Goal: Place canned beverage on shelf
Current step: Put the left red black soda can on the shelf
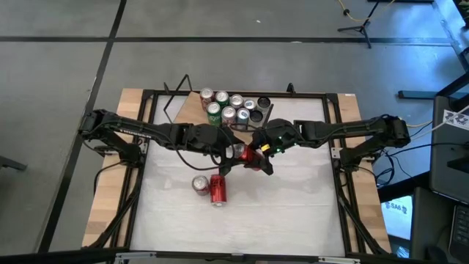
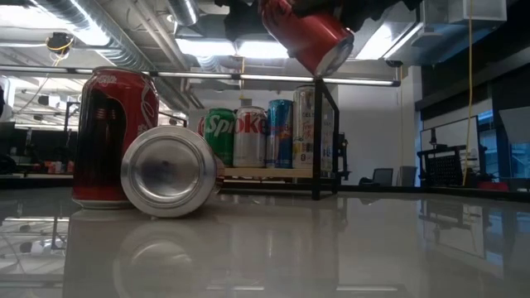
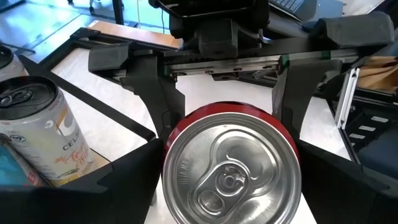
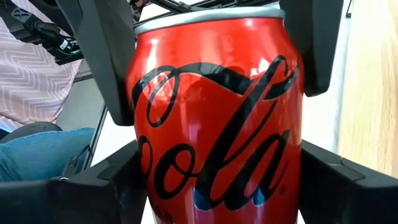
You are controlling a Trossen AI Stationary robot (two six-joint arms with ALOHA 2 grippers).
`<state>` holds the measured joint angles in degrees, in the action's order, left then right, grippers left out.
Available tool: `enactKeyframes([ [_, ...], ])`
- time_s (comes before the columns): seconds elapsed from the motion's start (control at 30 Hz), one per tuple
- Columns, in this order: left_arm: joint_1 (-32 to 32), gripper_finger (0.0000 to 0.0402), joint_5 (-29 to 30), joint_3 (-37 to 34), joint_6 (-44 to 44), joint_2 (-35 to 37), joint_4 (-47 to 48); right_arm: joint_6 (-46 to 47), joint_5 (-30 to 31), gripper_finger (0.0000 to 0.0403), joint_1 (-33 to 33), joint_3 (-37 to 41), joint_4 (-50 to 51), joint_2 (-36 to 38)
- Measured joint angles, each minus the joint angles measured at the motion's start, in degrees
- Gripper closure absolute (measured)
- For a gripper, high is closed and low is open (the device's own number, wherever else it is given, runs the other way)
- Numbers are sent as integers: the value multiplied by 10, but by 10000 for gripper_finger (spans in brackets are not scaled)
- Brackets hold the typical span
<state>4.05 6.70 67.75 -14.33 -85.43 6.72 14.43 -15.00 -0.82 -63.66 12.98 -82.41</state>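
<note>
Right now the red can (image 1: 246, 153) hangs above the middle of the table (image 1: 293, 213), clear of the surface and tilted, with its silver base pointing down and away from the shelf in the low view. Both arms reach in from opposite sides and meet at it. The left gripper (image 3: 230, 186) faces the can's lid with the pull tab, and its two dark fingers (image 3: 124, 180) sit spread wide against either side of the can body. The right gripper (image 4: 217, 186) faces the printed side of the can, its fingers (image 4: 106, 186) likewise held wide apart and pressed to the can's flanks, so the can is pinched by both pairs at once, each pair crossing the other. The shelf (image 1: 192, 106) stands near the table's far edge, just beyond the two grippers, a light-brown board on thin black wire supports. On it stands a cluster of upright cans (image 1: 233, 106) in green, silver, blue and pale colours, grouped toward its right half, while the left part of the board is bare. Nearer the front of the table, well apart from the shelf, an upright red can (image 2: 112, 136) stands beside a lying can (image 2: 170, 172) whose silver base faces the low camera; the two look to be touching. Beyond the table a person (image 4: 31, 81) in a patterned top shows in the right wrist view
</note>
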Motion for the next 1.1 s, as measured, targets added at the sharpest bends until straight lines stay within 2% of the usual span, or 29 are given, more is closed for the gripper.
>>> enactKeyframes([
  [0.47, 0, 107, -17, 0, 12, 0, 2, 3, -1, 96, 0, 0, -4, 0],
  [1.1, 1, 112, -17, -1, 7, 0, 0, 3, -11, 93, 0, 0, 2, 0],
])
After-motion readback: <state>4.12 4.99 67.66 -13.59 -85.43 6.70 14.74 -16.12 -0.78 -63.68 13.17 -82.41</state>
